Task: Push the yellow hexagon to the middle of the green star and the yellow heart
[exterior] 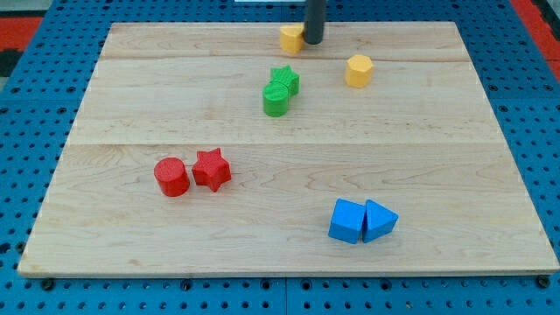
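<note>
The yellow hexagon [359, 70] lies in the upper right part of the wooden board [175, 87]. The yellow heart [291, 38] lies near the board's top edge, its shape hard to make out. The green star [284, 80] lies below the heart, left of the hexagon. My tip [312, 41] stands right against the heart's right side, above and left of the hexagon and apart from it.
A green cylinder [276, 101] touches the green star's lower left. A red cylinder [171, 177] and a red star [211, 169] sit side by side at lower left. A blue cube [347, 220] and a blue triangle [380, 220] sit together at lower right.
</note>
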Robot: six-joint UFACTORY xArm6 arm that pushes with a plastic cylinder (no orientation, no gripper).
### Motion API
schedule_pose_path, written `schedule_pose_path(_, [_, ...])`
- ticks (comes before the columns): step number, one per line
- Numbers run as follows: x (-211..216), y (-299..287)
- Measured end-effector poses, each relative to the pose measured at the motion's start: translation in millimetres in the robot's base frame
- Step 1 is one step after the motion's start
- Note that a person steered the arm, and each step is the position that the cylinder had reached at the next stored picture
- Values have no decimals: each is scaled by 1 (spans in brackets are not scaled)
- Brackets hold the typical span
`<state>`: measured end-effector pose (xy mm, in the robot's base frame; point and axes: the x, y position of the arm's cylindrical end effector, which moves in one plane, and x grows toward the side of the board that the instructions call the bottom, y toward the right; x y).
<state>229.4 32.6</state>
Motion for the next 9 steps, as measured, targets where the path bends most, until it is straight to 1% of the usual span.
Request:
schedule_pose_path(1, [-5,50])
schedule_pose_path(2, [4,172])
schedule_pose_path(3, [75,220])
schedule_pose_path(4, [95,163])
schedule_pose_path(5, [94,104])
schedule_pose_path(6, [73,56])
schedule_pose_path(7, [67,95])
schedule_pose_path(8, [62,106])
schedule_pose_path(9, [58,57])
